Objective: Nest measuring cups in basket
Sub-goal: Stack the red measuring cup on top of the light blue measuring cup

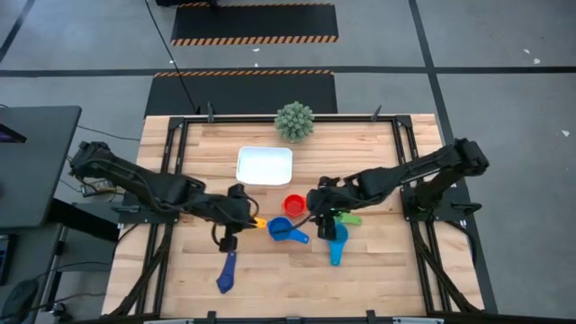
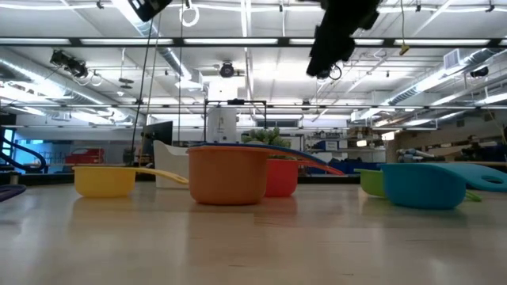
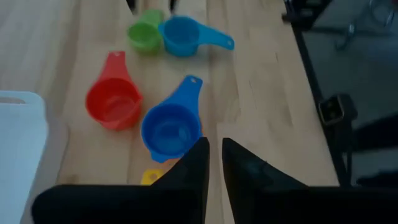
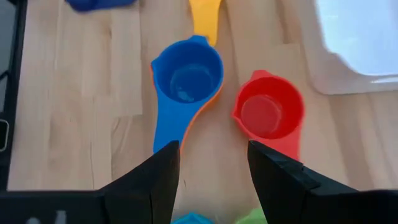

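1. Presumably the step in hand is picking up the blue cup with the right tool. To do it well, the right tool should pinch the handle squarely and lift it straight off the counter (image 1: 270, 279).
2. The left tool's fingers (image 3: 189, 171) stand nearly together, with a slim gap between them. The yellow handle lies well below the tips and is not gripped.
3. The right tool (image 4: 211, 165) hangs with its jaws apart and nothing between them, above the blue cup (image 4: 186, 78) nested in the orange one, beside the red cup (image 4: 268, 112).
4. The basket (image 1: 265, 166) sits nearby on the counter with nothing visible in it.
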